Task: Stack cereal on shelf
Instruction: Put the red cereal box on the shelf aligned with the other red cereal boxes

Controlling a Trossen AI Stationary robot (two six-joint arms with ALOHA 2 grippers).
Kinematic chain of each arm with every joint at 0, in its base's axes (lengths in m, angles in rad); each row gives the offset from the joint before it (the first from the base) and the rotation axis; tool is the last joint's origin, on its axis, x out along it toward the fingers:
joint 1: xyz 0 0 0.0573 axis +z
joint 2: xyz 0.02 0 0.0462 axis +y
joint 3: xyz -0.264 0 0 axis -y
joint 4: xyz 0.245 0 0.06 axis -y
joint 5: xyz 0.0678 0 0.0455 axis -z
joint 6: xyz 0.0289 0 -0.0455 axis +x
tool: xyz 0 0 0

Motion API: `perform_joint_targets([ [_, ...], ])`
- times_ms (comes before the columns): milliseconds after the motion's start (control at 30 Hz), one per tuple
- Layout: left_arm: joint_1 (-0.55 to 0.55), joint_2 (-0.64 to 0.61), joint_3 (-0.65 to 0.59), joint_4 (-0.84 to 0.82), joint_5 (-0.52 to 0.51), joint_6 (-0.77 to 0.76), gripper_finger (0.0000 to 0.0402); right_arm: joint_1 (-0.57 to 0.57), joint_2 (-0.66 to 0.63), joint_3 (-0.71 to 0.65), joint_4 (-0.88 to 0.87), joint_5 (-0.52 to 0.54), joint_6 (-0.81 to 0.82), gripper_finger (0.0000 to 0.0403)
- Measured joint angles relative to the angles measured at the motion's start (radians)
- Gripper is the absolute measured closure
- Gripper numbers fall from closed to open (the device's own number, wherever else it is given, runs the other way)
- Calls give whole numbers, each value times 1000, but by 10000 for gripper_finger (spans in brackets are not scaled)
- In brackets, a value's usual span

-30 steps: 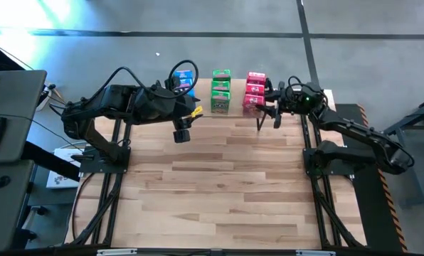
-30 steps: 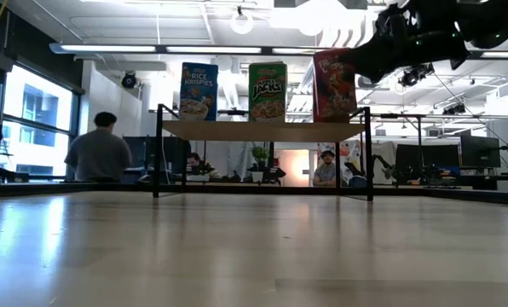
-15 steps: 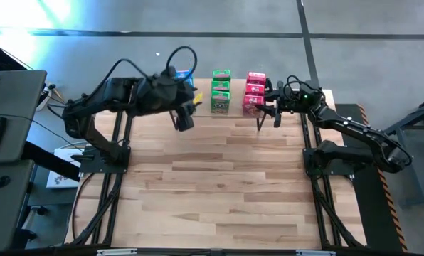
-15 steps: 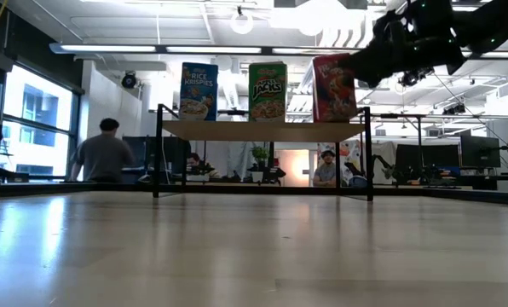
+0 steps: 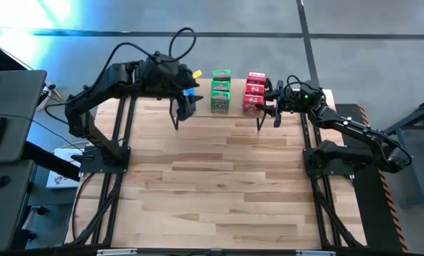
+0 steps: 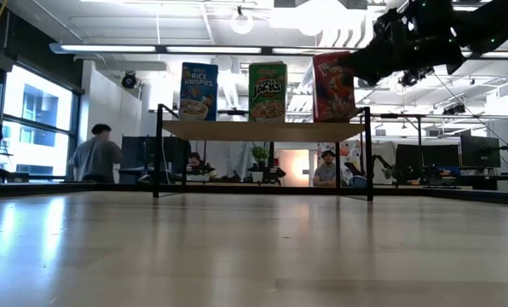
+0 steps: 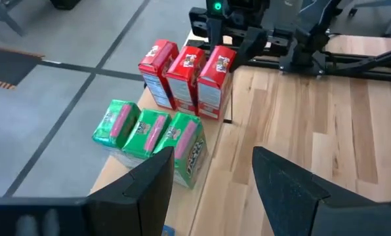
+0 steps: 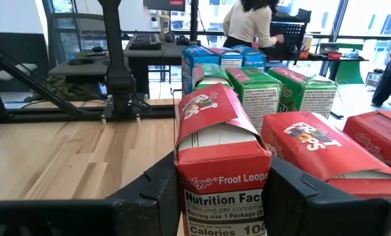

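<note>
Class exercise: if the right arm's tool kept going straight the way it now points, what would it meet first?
The right tool already straddles the nearest red Froot Loops box on the shelf; going on, it would likely push that box toward the green boxes, though depth is uncertain.

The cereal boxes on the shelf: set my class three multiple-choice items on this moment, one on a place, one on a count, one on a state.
1. Where does the green row stand on the shelf?
A. Between the blue row and the red row
B. At the far left end
C. On the big table

2. How many red boxes does the left wrist view show?
A. One
B. Three
C. Five

3. What is the right end effector doing?
A. Hanging open over the bare table
B. Holding a green box
C. Its fingers sit on either side of the front red box

Answers:
1 A, since the high view shows green between blue and red.
2 B, since three red tops sit side by side.
3 C, since the right wrist view shows a dark finger against each side of that box.
</note>
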Motion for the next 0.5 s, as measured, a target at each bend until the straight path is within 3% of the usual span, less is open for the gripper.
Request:
perform_joint_targets([
  [500, 13, 0, 0, 0, -4, 71, 204, 0, 0, 0, -30, 8, -18, 249],
])
